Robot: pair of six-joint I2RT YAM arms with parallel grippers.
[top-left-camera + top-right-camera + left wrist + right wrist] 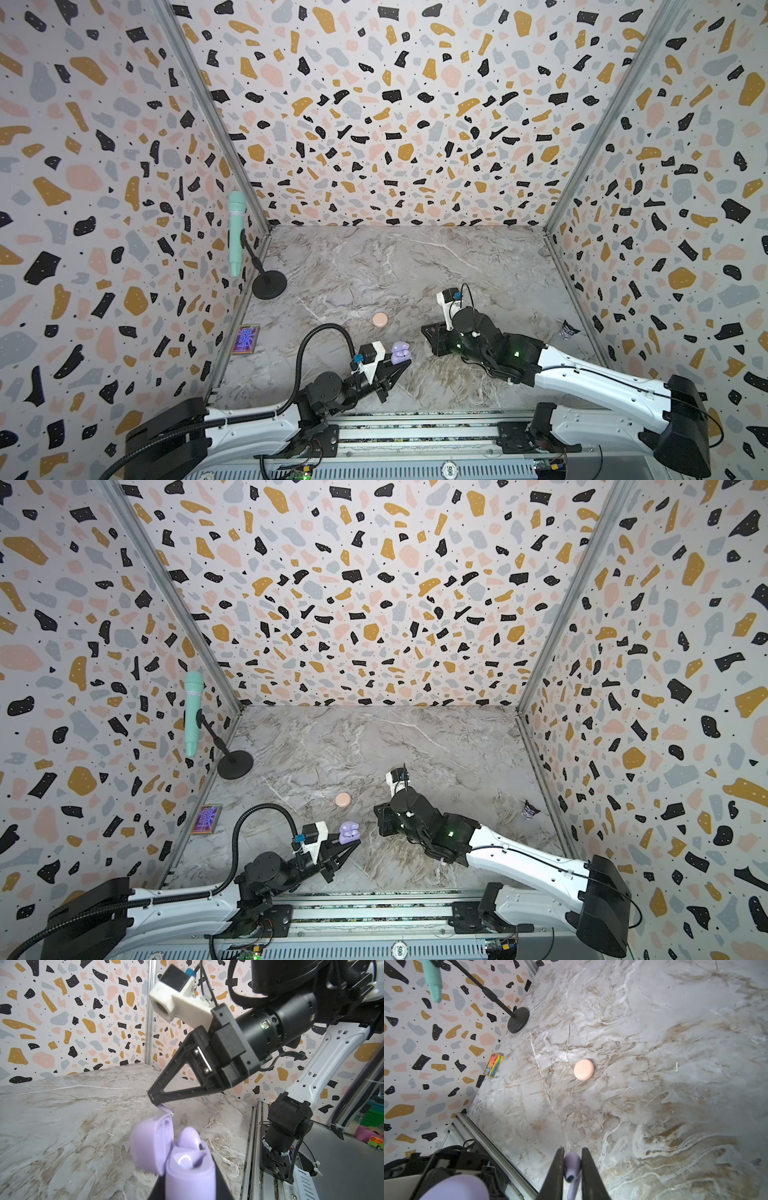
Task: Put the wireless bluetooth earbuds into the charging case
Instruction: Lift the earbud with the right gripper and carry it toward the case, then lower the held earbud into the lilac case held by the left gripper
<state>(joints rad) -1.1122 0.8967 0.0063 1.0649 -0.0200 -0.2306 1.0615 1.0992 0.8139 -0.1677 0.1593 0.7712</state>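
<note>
My left gripper (190,1189) is shut on the body of a lavender charging case (190,1176), which it holds with the lid (149,1142) swung open. The case (400,352) shows in both top views (348,832). One lavender earbud (188,1136) sits in it. My right gripper (572,1160) is shut on a second lavender earbud (572,1164). In the left wrist view that earbud's stem (165,1110) hangs from the right gripper's tip just above the open lid. A closed pale pink round case (380,319) lies on the marble table further back.
A teal microphone (237,232) on a black stand (269,284) is at the back left. A holographic card (245,339) leans at the left wall. A small dark wrapper (568,329) lies at the right wall. The metal rail (415,432) runs along the front edge.
</note>
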